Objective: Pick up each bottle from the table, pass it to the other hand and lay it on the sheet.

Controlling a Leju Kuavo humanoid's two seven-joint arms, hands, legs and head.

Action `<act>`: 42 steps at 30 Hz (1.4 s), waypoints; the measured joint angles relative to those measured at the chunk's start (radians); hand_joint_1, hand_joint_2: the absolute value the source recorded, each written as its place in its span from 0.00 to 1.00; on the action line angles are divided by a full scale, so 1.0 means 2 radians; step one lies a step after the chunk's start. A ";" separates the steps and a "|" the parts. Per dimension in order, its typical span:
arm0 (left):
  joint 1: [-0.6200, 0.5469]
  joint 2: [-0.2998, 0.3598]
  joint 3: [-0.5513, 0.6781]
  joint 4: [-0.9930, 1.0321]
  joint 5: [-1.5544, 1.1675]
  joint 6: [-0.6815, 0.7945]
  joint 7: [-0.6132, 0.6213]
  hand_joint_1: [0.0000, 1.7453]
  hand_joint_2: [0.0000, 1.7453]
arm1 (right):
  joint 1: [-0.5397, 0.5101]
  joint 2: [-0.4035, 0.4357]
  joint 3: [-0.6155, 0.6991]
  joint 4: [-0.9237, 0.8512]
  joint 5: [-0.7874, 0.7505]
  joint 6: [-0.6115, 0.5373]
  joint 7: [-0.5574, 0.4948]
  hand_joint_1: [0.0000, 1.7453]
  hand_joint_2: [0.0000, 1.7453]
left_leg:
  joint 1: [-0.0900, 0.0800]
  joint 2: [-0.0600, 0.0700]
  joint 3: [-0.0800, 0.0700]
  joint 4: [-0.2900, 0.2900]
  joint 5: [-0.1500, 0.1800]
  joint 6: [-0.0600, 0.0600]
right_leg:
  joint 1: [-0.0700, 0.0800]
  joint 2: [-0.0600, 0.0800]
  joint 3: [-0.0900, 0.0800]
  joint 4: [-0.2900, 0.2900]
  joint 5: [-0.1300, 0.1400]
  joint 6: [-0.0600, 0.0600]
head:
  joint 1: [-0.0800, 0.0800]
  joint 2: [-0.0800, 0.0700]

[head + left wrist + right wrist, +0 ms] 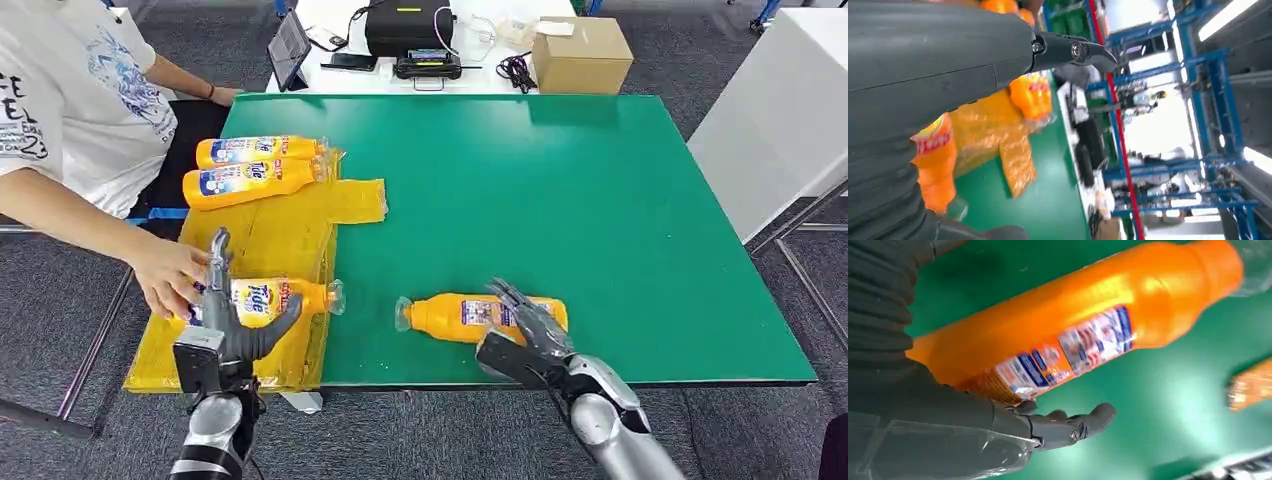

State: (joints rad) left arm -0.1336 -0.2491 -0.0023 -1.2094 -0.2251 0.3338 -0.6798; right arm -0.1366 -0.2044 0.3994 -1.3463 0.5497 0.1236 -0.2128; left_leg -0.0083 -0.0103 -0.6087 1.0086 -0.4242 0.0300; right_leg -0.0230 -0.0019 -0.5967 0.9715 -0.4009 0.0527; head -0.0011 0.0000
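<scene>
An orange bottle (455, 316) (1073, 325) lies on its side on the green table (600, 200) near the front edge. My right hand (528, 328) (998, 425) is at its base end, fingers stretched over it and not closed. On the yellow sheet (280, 235) (1018, 160) at the left, another orange bottle (268, 299) (933, 170) lies on its side. My left hand (228, 322) (948, 65) stands spread around it, one finger up, thumb along its near side. Two more bottles (255, 168) lie side by side at the sheet's far end.
A person sits at the left; their hand (168, 278) rests on the base end of the bottle beside my left hand. Behind the table a white desk carries a cardboard box (582, 55), a tablet (290, 45) and black devices (405, 28). A white table (790, 110) stands at the right.
</scene>
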 measured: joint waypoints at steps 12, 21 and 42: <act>-0.007 -0.006 -0.013 0.035 0.003 -0.009 0.000 0.00 1.00 | -0.023 -0.036 0.011 0.024 0.018 0.006 0.024 0.00 1.00 | 0.000 0.000 0.000 0.000 0.000 0.000 | 0.000 0.000 0.000 0.000 0.000 0.000 | 0.000 0.000; -0.014 -0.009 -0.014 0.057 0.009 -0.018 0.000 0.00 1.00 | -0.044 -0.052 0.032 0.031 0.026 0.020 0.049 0.00 1.00 | 0.000 0.000 0.000 0.000 0.000 0.000 | 0.000 0.000 0.000 0.000 0.000 0.000 | 0.000 0.000; -0.028 -0.015 -0.021 0.093 0.012 -0.022 0.000 0.00 1.00 | -0.099 -0.082 0.114 0.068 0.034 0.051 0.082 0.56 1.00 | 0.000 0.000 0.000 0.000 0.000 0.000 | 0.000 0.000 0.000 0.000 0.000 0.000 | 0.000 0.000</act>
State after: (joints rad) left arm -0.1893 -0.2800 -0.0439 -1.0242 -0.2007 0.2892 -0.6798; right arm -0.3345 -0.3693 0.6272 -1.2112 0.6169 0.2258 -0.0496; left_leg -0.0077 -0.0094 -0.6079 1.0088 -0.4240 0.0302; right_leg -0.0221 -0.0015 -0.5964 0.9716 -0.4007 0.0528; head -0.0011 0.0000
